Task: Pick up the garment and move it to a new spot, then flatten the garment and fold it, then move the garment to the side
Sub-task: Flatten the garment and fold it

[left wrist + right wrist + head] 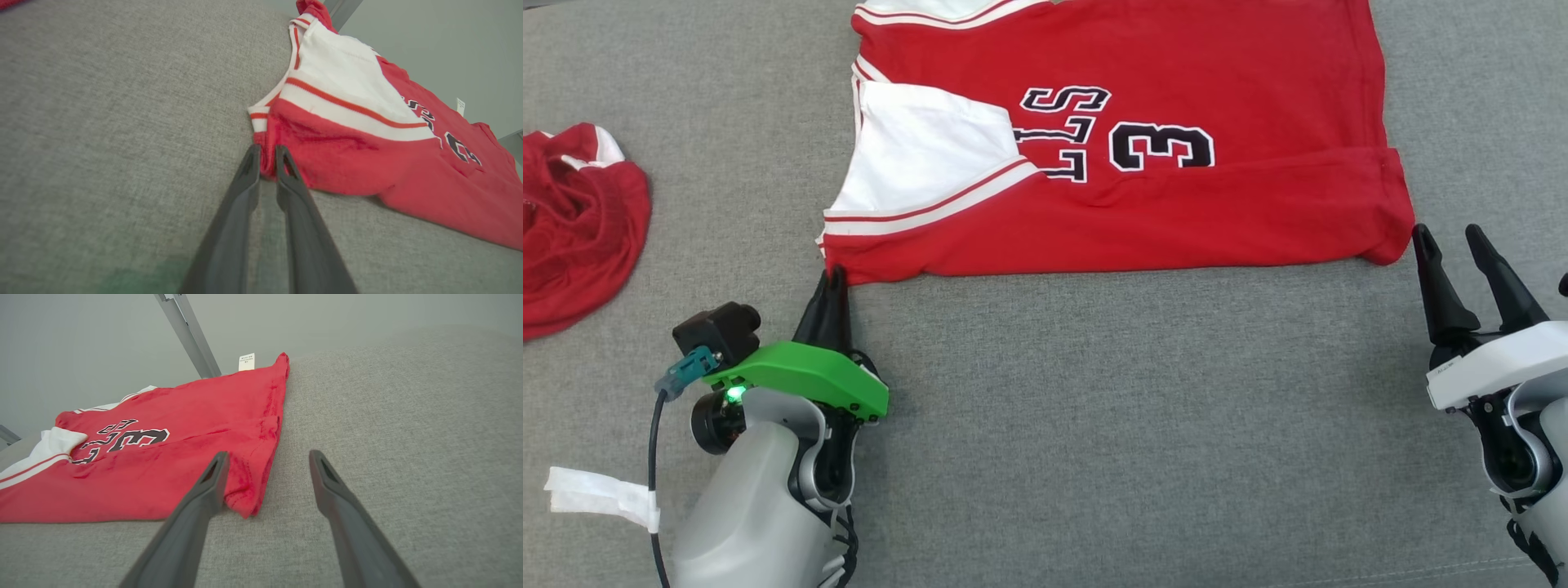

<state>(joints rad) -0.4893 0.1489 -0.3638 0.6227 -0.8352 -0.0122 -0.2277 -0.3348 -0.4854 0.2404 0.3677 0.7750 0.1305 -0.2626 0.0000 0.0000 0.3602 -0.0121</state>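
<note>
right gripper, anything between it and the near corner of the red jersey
Nothing visible does. The right gripper, jaws open, sits right beside the near right corner of the jersey, and no object lies between them.

Even bright light, no glare; wrist-view edges bow, left gripper (267, 152) blurs toward 6 o'clock.
</note>
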